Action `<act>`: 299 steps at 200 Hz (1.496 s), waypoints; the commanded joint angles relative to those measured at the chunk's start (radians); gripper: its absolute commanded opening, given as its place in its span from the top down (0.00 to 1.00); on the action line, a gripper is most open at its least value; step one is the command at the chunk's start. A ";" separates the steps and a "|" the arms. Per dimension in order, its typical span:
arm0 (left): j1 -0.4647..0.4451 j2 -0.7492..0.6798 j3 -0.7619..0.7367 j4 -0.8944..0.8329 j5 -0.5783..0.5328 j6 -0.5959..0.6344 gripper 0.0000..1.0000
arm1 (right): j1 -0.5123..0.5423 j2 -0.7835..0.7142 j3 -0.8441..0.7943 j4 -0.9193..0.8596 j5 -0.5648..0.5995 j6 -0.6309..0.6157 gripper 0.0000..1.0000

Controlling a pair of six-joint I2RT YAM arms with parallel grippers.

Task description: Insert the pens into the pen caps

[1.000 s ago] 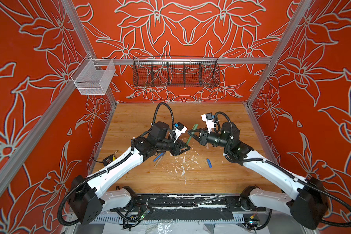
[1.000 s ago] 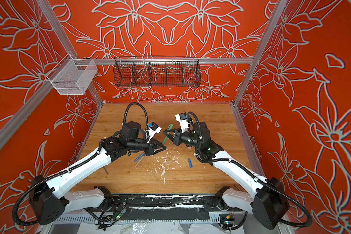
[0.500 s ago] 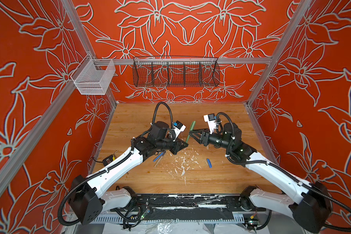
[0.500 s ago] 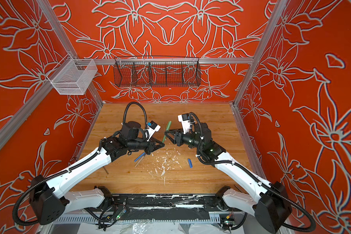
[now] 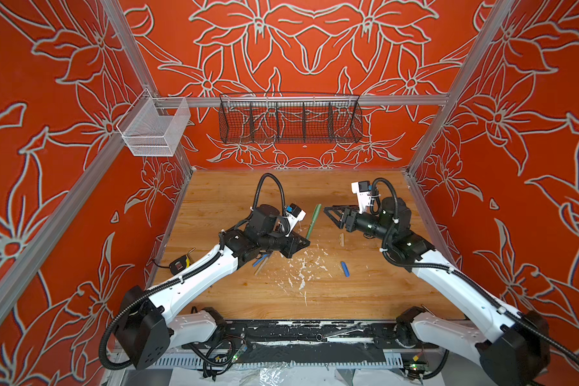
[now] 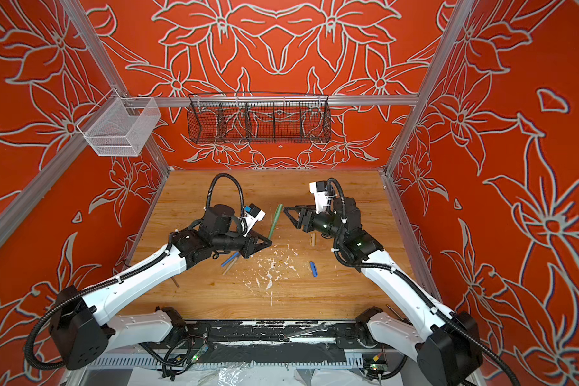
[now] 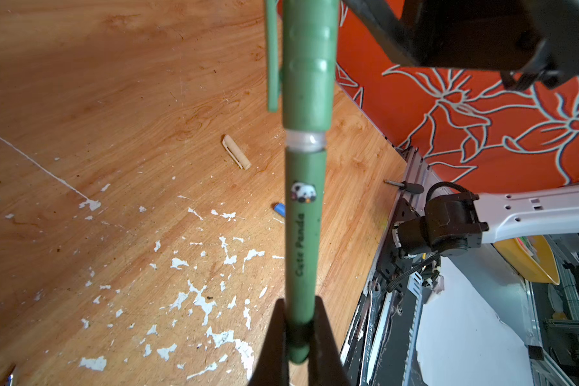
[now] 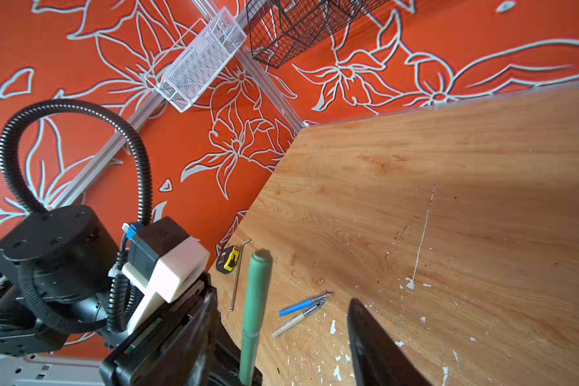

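1. The left gripper (image 7: 298,319) is clenched on the lower end of the green pen (image 7: 303,234). In the left wrist view its two dark fingers press on either side of the barrel.
2. The pen rises from those fingers, tilted, with the green cap (image 7: 308,67) on its far end. A narrow clear band shows between the cap's rim and the barrel.
3. The right gripper (image 5: 332,218) is released, its jaws standing wide and holding nothing. It faces the capped end of the pen from just beside it, without touching.
4. The beige cap (image 5: 341,239) lies on the wooden table (image 5: 365,294) below the right gripper's jaws, between the two grippers.
5. The blue cap (image 5: 345,269) lies further out from the right gripper, towards the table's front edge.
6. The blue pen (image 5: 259,260) and the beige pen (image 6: 229,267) lie side by side on the table, under the left gripper's body, both uncapped.
7. A tape measure (image 5: 181,264) sits well to the left of the left gripper at the table's edge.
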 commanded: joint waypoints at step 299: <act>0.002 0.020 0.033 0.015 0.034 -0.004 1.00 | 0.027 0.203 0.131 0.100 -0.137 -0.002 0.74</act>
